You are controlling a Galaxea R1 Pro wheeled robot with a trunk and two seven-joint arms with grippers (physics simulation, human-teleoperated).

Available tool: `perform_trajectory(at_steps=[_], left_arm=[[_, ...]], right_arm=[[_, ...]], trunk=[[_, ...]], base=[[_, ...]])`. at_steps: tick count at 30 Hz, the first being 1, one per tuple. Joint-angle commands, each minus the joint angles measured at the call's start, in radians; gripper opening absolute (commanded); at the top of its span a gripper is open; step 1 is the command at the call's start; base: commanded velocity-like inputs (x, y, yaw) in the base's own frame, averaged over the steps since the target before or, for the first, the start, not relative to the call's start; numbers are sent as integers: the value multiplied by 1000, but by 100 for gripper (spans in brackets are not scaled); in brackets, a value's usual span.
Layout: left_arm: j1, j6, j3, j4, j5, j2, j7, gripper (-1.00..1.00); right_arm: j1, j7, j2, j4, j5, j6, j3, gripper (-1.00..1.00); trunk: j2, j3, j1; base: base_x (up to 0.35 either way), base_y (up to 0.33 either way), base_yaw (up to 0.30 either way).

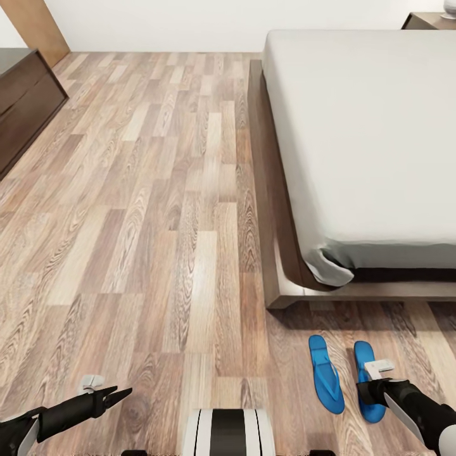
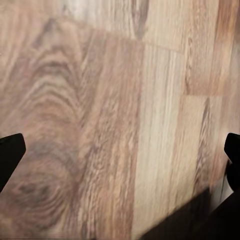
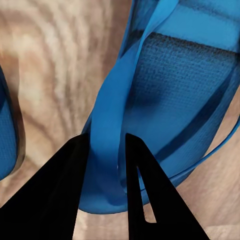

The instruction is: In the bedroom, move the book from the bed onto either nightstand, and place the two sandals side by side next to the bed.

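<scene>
Two blue sandals lie side by side on the plank floor at the foot corner of the bed (image 1: 273, 209). The left sandal (image 1: 326, 375) lies free. My right gripper (image 1: 364, 392) is down on the right sandal (image 1: 362, 353). In the right wrist view the gripper (image 3: 106, 142) is shut on this sandal's (image 3: 195, 85) blue strap (image 3: 114, 115), one finger on each side. The other sandal (image 3: 5, 135) shows at the edge of that view. My left gripper (image 1: 123, 396) hovers open over bare floor (image 2: 122, 150). A nightstand (image 1: 429, 21) stands beyond the bed's far corner. The book is out of view.
The pale mattress (image 1: 367, 139) takes up the right side, its top bare where visible. A long low dark cabinet (image 1: 25, 101) runs along the left wall, with a wooden panel (image 1: 41, 25) behind it. Wide plank floor (image 1: 158, 190) lies between cabinet and bed.
</scene>
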Motion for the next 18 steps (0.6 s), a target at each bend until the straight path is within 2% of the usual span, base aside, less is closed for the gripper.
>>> perform_trajectory(at_steps=[1,7,11,13,15,18], left_arm=[[-1,11,9,-1,-8,-1,-6,100],[-1,11,9,-1,-8,-1,-6,100],[-1,11,9,-1,-7,-1,-6,100],[-1,11,9,-1,-7,-1,-7,100],[-1,11,9,-1,-7,-1,-8,100],[-1,11,9,-1,-7,-1,-8,100]], right_arm=[[-1,3,-1,-2,-3,4,4,-100],[-1,3,-1,-2,-3,4,4,-100],[-1,3,-1,-8,-3,12,2,-100],[-1,3,-2,-11,-3,58,1,-100],[-2,3,-2,-14,-3,157,0,-100],[-3,3,-2,-20,-4,224,-1,-100]], trunk=[[-1,-5,0],[-2,-28,3],[-2,-28,3],[-2,-28,3],[-2,-28,3],[-2,-28,3]], base=[[0,0,0],[0,0,0],[0,0,0],[0,0,0],[0,0,0],[0,0,0]])
